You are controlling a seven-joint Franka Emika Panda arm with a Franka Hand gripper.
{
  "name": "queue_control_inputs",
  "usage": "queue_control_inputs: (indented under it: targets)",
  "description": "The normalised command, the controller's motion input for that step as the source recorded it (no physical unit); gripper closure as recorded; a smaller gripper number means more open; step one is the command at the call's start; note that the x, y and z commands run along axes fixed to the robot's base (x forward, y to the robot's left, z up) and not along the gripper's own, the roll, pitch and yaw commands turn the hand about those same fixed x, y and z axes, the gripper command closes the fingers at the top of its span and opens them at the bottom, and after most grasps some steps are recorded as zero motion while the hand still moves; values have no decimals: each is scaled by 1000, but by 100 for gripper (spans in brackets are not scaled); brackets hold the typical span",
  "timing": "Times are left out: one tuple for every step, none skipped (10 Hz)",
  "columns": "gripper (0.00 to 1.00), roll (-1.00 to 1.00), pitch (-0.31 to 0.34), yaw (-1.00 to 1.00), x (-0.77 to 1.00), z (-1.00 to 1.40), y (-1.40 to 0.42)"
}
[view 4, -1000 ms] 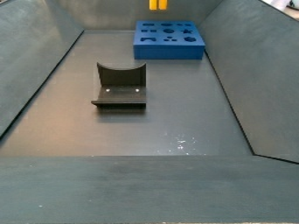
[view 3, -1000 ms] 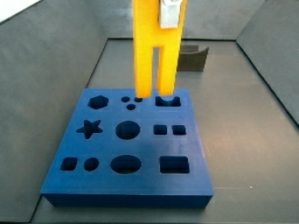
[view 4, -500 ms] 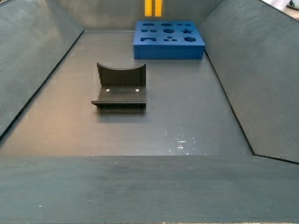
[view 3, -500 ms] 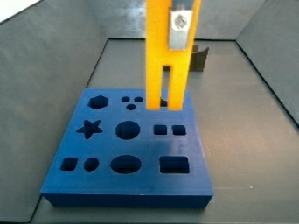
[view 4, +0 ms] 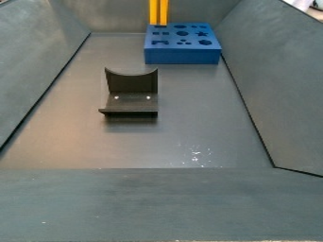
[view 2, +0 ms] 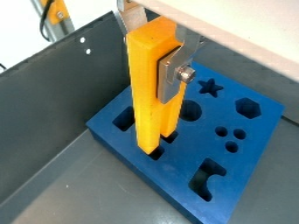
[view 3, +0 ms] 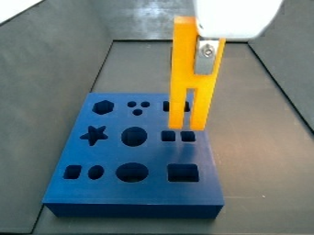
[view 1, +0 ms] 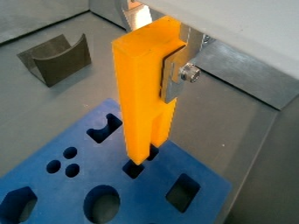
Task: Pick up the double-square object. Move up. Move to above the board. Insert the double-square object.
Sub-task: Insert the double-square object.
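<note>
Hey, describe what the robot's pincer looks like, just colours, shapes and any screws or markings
The pincer, above the large blue slab with shaped cut-outs, shows flat silver metal finger plates with square corners. One plate carries a round silver screw head, also seen in a side view. The body above is pale white. No printed markings are visible.

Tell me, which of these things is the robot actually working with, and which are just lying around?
In use:
- the double-square object, held upright over the board
- the board, blue with cut-outs
- the gripper, clamped on the peg above the board

Lying about:
- the dark notched block, on the floor apart from the board
</note>
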Motion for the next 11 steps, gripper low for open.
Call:
queue_control_inputs:
  targets:
    - [100, 51, 0, 483, 351, -317, -54]
    - [100, 0, 9, 0, -26, 0, 17]
    - [100, 40, 23, 0, -274, -137, 103]
    - [100, 0, 7, 0, -249, -49, 83]
    - [100, 0, 0, 0, -40, 0, 0]
    - [100, 0, 0, 0, 0, -17, 0]
    - [100, 0, 0, 0, 0, -109, 0]
    - [100, 17, -7, 0, -9, -249, -31]
    - [100, 33, -4, 0, -3, -291, -9]
    - [100, 43, -3, 0, -3, -294, -11]
    - [100, 37, -6, 0, 0, -291, -3]
